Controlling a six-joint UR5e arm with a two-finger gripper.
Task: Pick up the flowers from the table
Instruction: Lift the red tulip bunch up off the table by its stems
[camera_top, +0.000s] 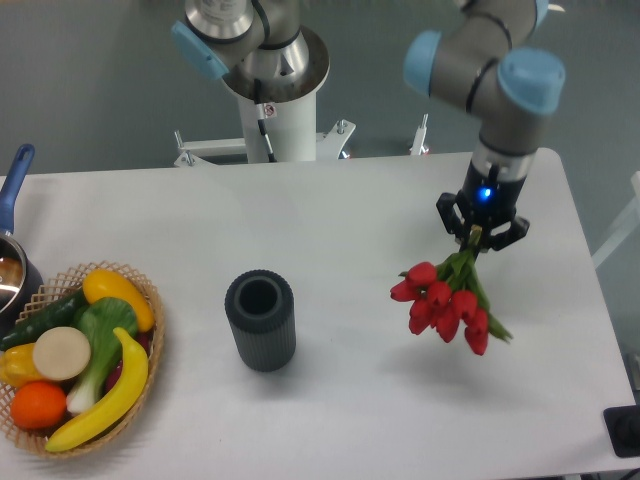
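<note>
Several red flowers (447, 305), green stems, in hand (483, 235)
</note>
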